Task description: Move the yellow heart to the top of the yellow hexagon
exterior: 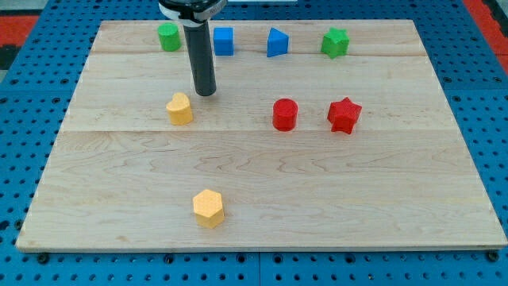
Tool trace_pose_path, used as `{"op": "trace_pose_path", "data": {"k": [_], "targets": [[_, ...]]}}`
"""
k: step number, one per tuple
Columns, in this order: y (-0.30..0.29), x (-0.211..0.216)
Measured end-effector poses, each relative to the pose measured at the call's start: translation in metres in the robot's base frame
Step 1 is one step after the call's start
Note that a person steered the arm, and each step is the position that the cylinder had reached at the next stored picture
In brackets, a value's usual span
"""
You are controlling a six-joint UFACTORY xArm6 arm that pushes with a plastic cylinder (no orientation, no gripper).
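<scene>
The yellow heart (pixel 180 109) lies on the wooden board left of centre. The yellow hexagon (pixel 208 208) lies well below it, near the view's bottom edge of the board. My tip (pixel 206 92) stands just up and to the right of the yellow heart, close to it with a small gap showing. The rod rises from there to the view's top.
A green cylinder (pixel 167 36), a blue cube (pixel 224 40), a blue triangular block (pixel 276 43) and a green star (pixel 335 42) line the board's top edge. A red cylinder (pixel 284 114) and a red star (pixel 344 115) lie right of centre.
</scene>
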State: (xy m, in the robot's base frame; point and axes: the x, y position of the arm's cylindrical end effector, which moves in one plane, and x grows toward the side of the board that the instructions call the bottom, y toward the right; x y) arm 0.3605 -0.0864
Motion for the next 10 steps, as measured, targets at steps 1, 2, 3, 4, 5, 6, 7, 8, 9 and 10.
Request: {"op": "trace_pose_path", "data": {"k": [1,2,3,4,5,6,7,8,9,10], "targets": [[-0.024,0.027],[-0.004,0.080],[-0.015,0.080],[-0.047,0.063],[-0.050,0.105],[0.020,0.133],[0.051,0.148],[0.051,0.145],[0.018,0.138],[-0.002,0.151]]}}
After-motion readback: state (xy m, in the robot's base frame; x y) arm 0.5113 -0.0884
